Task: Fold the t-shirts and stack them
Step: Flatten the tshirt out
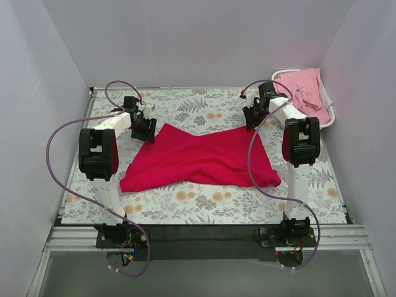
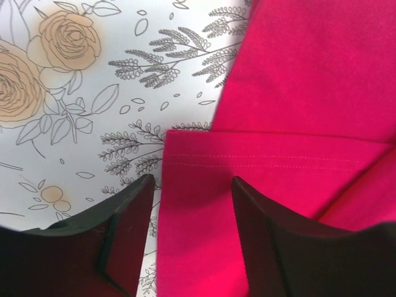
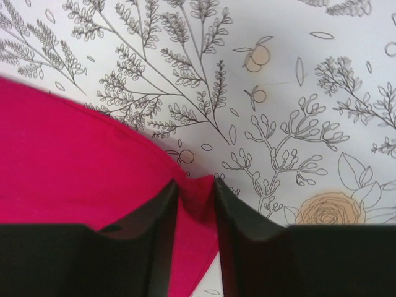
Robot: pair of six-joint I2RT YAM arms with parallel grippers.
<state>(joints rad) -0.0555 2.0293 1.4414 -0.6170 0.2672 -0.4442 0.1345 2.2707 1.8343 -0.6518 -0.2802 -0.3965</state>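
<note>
Top external view has the red tee (image 1: pixel 204 158) lying spread on the table (image 1: pixel 185 201), between the two grippers, with its far corners under them. Pink tees (image 1: pixel 303 86) sit heaped in the basket (image 1: pixel 328 119) just right of the right arm. Cloth like this is light and limp, so it will likely sag and drag from wherever it is lifted. The stitched hem corners look like the firmest spots to take, one per gripper, so the edge comes up taut for the fold. Left gripper (image 2: pixel 192 182) stands released, fingers apart, straddling the hemmed corner, which lies flat under and between them, unpinched. Right gripper (image 3: pixel 196 184) is clenched on a small pucker of the tee's corner, caught between its fingers, the rest of the cloth trailing to its left. Both arms reach forward with elbows raised and wrists pitched down, so the fingers point at the table; each leans inward toward the other
</note>
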